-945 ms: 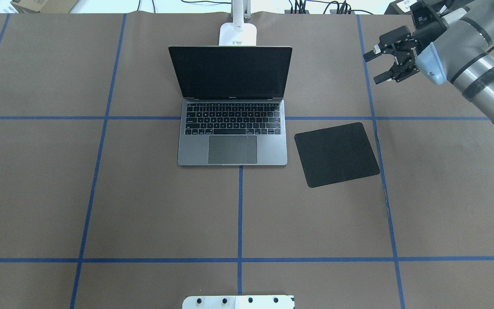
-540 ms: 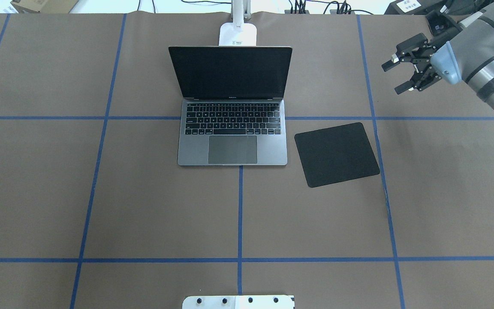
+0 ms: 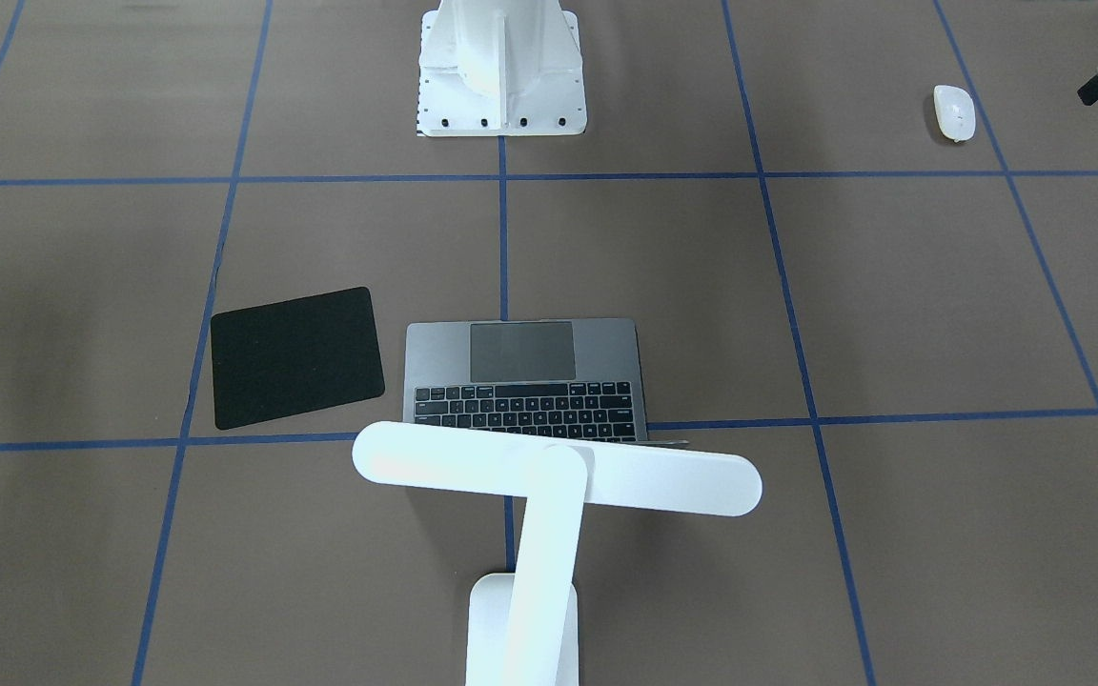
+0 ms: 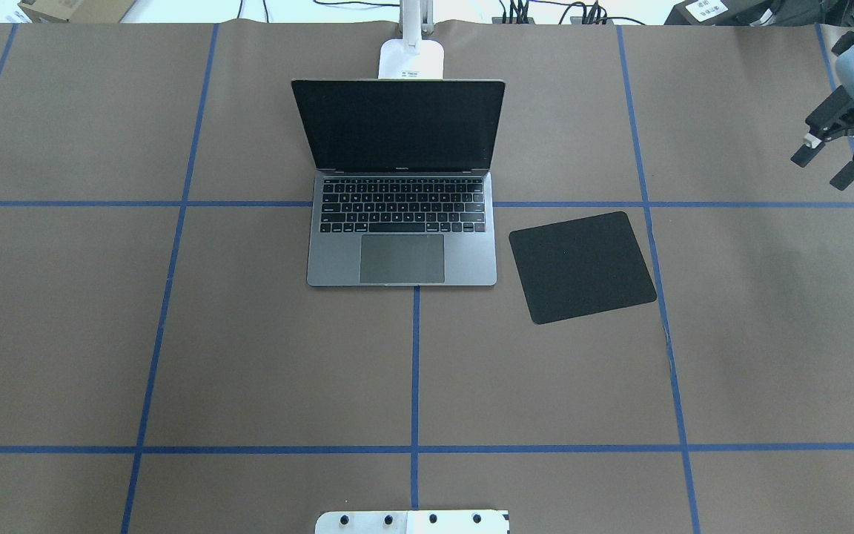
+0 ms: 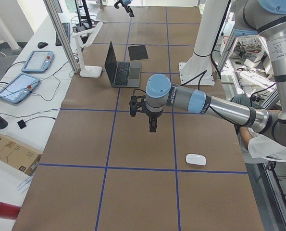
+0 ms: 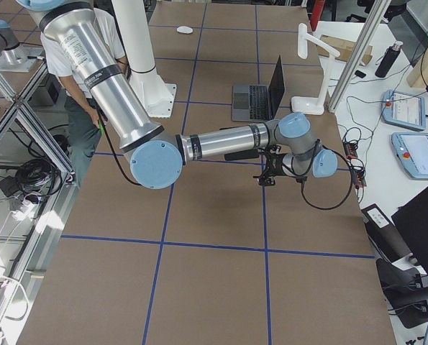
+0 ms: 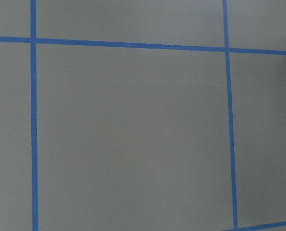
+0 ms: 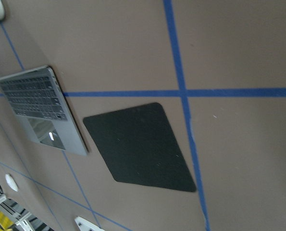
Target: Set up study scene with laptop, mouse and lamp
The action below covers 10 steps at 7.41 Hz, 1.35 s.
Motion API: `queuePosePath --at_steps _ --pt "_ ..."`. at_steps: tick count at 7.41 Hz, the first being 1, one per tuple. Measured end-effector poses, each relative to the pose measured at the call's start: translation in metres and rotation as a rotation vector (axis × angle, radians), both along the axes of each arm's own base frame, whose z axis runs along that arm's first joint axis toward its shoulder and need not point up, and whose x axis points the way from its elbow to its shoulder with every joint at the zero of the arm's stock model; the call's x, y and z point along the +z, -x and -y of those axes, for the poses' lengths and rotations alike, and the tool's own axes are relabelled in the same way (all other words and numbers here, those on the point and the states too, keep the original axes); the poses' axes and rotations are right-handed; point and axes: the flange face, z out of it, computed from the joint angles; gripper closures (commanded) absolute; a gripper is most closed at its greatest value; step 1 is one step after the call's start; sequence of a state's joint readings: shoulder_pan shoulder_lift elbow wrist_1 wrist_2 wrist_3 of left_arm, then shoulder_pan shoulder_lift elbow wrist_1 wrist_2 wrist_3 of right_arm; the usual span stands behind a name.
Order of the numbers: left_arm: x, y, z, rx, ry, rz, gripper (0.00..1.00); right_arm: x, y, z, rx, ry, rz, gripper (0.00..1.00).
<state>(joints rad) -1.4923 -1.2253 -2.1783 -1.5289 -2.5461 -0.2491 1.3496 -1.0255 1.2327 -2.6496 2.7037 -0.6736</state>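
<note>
Brown table [image 4: 249, 356], laptop [image 4: 402, 252], lamp [image 3: 549, 476], mouse [image 3: 954, 111], black pad [image 4: 581, 265]

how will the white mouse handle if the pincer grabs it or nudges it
The mouse looks glossy and rounded, so it may slip out of a pinch. It is small, so probably light. Lying low and flat, it should slide rather than roll or tip.

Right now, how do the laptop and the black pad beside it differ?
The laptop is grey with black keys; the black pad is plain. The laptop stands open, screen raised; the black pad lies flat. The laptop sits square to the tape lines; the black pad is skewed. Both rest on the table, apart.
</note>
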Motion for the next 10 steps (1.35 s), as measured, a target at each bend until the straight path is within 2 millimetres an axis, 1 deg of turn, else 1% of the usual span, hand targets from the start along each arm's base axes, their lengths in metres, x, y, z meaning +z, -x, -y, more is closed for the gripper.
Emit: queuePosePath --at_steps 1,2,3,4,5,6,7,8,9,10 --pt "0.006 0.002 -0.004 -0.009 0.013 0.029 0.00 0.002 -0.019 0.000 -0.038 -0.093 -0.088 0.01" --pt "0.012 0.004 -0.005 -0.019 0.013 0.080 0.00 0.008 -0.033 -0.009 -0.039 -0.174 -0.160 0.01" --pt "0.017 0.005 -0.007 -0.024 0.004 0.129 0.00 0.019 -0.044 -0.020 -0.024 -0.237 -0.190 0.01" --pt "0.022 0.002 -0.008 -0.015 -0.005 0.170 0.00 0.032 -0.055 -0.029 -0.014 -0.309 -0.212 0.01" --pt "0.027 -0.009 -0.009 0.015 -0.009 0.202 0.00 0.044 -0.065 -0.036 -0.006 -0.390 -0.231 0.01" --pt "0.031 -0.024 -0.012 0.055 -0.011 0.225 0.00 0.050 -0.071 -0.041 0.008 -0.454 -0.239 0.01" --pt "0.036 -0.043 -0.016 0.093 -0.007 0.232 0.00 0.051 -0.075 -0.044 0.020 -0.498 -0.241 0.01" --pt "0.045 -0.062 -0.020 0.111 -0.003 0.227 0.00 0.048 -0.078 -0.046 0.029 -0.523 -0.243 0.01" --pt "0.067 -0.078 -0.021 0.114 -0.017 0.217 0.00 0.043 -0.080 -0.048 0.039 -0.538 -0.245 0.01" --pt "0.096 -0.088 -0.022 0.113 -0.046 0.207 0.00 0.034 -0.081 -0.049 0.051 -0.548 -0.249 0.01"
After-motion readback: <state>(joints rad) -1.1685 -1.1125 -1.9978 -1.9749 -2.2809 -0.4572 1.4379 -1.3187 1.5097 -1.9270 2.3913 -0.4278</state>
